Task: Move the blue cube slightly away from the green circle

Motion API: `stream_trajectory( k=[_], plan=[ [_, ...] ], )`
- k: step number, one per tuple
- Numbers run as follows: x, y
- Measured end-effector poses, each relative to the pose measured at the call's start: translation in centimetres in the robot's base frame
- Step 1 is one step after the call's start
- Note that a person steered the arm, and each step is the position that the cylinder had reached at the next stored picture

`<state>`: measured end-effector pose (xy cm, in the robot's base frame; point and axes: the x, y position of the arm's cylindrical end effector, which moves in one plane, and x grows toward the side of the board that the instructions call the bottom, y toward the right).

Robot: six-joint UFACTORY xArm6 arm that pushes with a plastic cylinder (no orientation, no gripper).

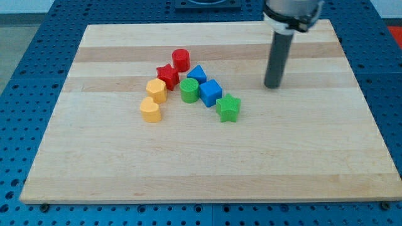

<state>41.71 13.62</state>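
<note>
The blue cube sits near the board's middle, touching the green circle on its left. My tip rests on the board to the right of the blue cube, about a hundred pixels away and slightly higher in the view. It touches no block.
A green star lies just below-right of the blue cube. A blue triangle, a red star and a red cylinder crowd above. A yellow hexagon and a yellow heart lie left. All sit on the wooden board.
</note>
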Motion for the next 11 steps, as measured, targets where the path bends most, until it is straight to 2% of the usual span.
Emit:
stream_trajectory(
  k=[2,3,4,5,7,8,9,10,11],
  plan=[
    [5.7,0.5],
    [10.5,0.0],
    [12.0,-4.4],
    [13.9,-12.2],
    [13.0,-22.3],
    [12.2,-23.6],
    [8.9,-23.6],
    [7.4,-23.5],
    [6.2,-19.3]
  ],
)
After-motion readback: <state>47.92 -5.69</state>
